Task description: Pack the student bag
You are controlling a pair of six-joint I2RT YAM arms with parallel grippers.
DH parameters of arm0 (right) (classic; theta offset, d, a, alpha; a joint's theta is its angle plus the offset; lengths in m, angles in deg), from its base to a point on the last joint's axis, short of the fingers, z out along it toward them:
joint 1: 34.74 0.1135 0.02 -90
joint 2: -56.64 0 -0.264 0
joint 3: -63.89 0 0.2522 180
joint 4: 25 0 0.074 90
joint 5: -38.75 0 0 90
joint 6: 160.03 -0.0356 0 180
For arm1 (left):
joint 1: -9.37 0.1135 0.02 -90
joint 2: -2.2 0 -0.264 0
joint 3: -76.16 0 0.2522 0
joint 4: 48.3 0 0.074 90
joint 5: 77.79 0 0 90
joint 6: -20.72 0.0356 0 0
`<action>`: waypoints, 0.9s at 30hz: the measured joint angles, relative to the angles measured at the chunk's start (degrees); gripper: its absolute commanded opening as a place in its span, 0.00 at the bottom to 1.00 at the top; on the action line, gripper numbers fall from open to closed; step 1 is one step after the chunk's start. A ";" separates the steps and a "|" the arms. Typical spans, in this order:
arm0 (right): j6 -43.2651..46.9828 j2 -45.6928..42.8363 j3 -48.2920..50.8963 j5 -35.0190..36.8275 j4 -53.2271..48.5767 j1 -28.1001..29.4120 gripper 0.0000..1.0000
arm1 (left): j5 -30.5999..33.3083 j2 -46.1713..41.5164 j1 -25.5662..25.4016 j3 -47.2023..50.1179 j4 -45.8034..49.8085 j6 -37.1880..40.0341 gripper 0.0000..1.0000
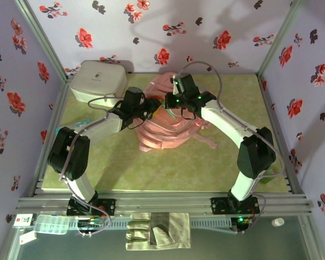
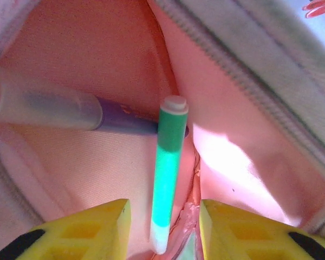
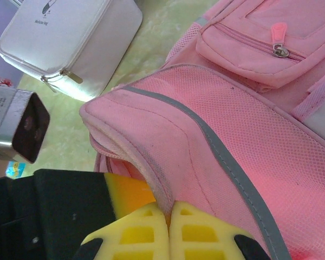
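Top cam first: the large soft pink fabric backpack (image 1: 168, 135) is slumped in the middle of the green worktop (image 1: 206, 168), and a white-grey rounded zip case (image 1: 97, 81) sits at the back left. Both arms bend in over the backpack, left pincer (image 1: 136, 108) and right pincer (image 1: 176, 102) at its far end. Left wrist cam: I'm looking inside the pink lining. The left pincer is partly open, and a green marker with a white cap (image 2: 168, 162) lies between the yellow fingers (image 2: 92, 227), touching neither. A purple pen with a clear cap (image 2: 70, 108) lies crosswise behind it. Right wrist cam: the right pincer is clamped tight on a fold of the backpack's rim, with the case just beyond.
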 measured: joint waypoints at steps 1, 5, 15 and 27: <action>0.02 -0.02 0.09 -0.02 -0.02 0.00 0.00 | 0.22 -1.05 0.24 0.26 0.79 0.68 0.41; 0.20 -0.33 0.90 -1.09 0.00 0.00 0.00 | 1.31 -6.95 2.47 3.02 3.82 3.82 0.46; 3.56 -0.61 2.25 -4.46 -2.97 0.87 0.45 | 2.78 -11.91 10.84 5.35 15.34 17.97 0.63; 0.59 -8.39 9.18 0.57 -1.29 1.66 0.66 | 0.98 -5.42 14.95 3.28 19.06 31.56 0.69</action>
